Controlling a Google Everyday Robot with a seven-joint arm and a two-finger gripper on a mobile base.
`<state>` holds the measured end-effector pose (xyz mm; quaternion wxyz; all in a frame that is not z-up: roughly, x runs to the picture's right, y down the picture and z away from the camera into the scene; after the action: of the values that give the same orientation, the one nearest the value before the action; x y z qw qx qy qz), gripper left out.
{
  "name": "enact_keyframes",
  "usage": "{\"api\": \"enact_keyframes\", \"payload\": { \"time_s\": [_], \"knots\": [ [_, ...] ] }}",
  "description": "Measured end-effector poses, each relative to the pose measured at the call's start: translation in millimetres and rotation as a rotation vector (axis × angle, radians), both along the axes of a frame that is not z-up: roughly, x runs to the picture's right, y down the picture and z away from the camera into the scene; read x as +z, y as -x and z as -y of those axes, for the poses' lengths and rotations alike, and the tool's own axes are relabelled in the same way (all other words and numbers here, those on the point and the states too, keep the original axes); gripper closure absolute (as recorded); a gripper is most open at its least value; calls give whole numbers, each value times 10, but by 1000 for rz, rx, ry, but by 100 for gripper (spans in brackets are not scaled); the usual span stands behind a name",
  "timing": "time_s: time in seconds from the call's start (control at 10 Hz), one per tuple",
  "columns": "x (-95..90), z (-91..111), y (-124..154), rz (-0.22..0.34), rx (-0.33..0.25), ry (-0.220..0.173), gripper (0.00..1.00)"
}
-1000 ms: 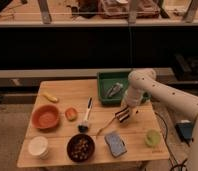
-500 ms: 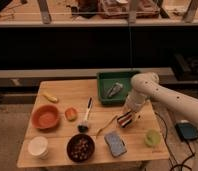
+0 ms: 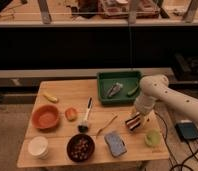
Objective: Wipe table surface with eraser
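Here, the counter (image 3: 67,97) is a pale tan rectangle of wooden planks filling the lower middle of the frame. The smooth, rounded white arm (image 3: 154,89) reaches in from the right edge and bends down. Its gripper (image 3: 135,119) sits low over the right part of the counter, below the tray. The jaws are clamped on the eraser (image 3: 133,123), a small block with dark, red and white stripes. It is held tilted, but whether it touches the wood cannot be told.

The tray (image 3: 119,75) is green, rectangular and shallow-walled, at the counter's upper right. It holds a crumpled grey lump (image 3: 114,90) and a small green piece (image 3: 133,91).

Just lower left of the eraser lies a blue-grey pad (image 3: 115,144), rectangular and sponge-like. A thin pale stick (image 3: 107,124) lies slantwise between the eraser and the brush (image 3: 85,118). The brush has a slim white handle and a black head, and it lies mid-counter.

To the left stand a round orange bowl (image 3: 45,117) and, just beside it, a small orange-red lump (image 3: 71,114). A yellow curved piece (image 3: 50,97) lies at the upper left. Along the lower edge are a white cup (image 3: 38,147) and a dark bowl (image 3: 81,148) of brownish bits. A pale green round thing (image 3: 153,138) lies at the lower right, near the eraser.
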<state>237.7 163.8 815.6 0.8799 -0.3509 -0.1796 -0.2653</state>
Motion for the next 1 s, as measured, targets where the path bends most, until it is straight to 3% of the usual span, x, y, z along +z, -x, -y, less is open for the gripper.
{"api": "enact_keyframes", "payload": {
  "time_s": [0.5, 1.0],
  "knots": [
    [29, 10, -422, -96, 22, 7, 100],
    [211, 300, -572, -155, 38, -25, 100]
  ]
}}
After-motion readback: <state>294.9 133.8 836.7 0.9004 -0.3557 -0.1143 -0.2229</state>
